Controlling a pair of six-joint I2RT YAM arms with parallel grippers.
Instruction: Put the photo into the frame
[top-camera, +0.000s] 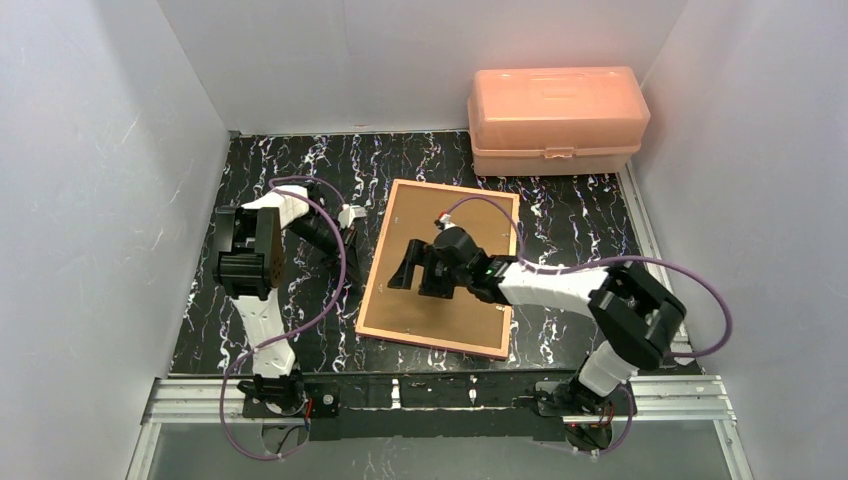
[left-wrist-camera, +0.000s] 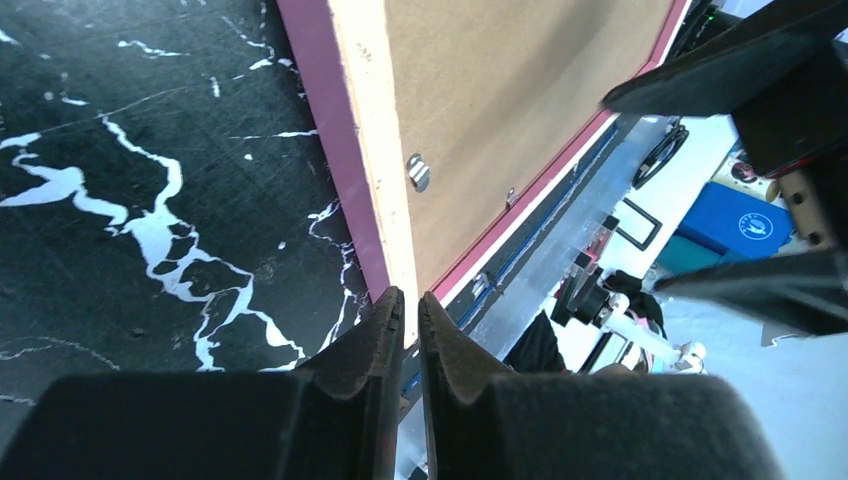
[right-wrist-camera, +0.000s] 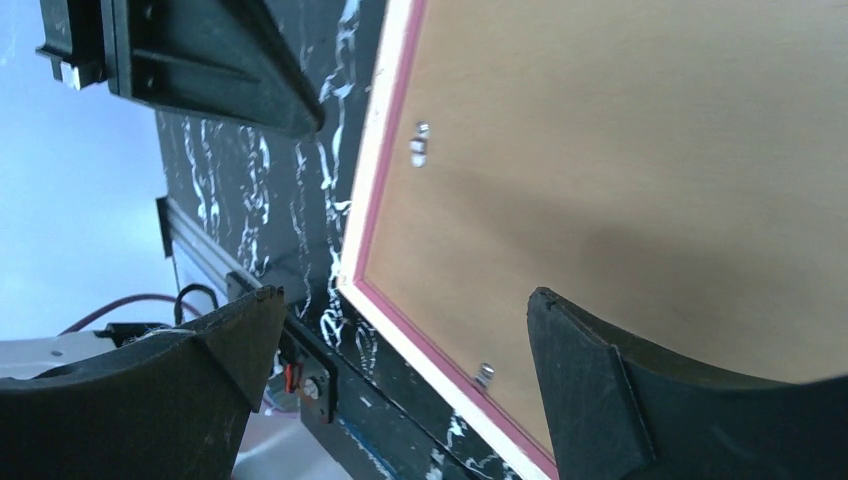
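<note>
Frame (top-camera: 425, 215) face-down — beneath right gripper (top-camera: 408, 272)

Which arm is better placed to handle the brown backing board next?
Right. The right fingers, open, hang over the brown backing board in the face-down pink-edged rectangular frame. The left fingers, nearly shut, sit off the frame's left edge above the black marble-patterned table.

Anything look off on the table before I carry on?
The frame lies back-up and askew to the table, with the backing board already seated in it. The photo shows in no view, so I cannot tell whether it sits under the board. Nothing looks damaged.
</note>
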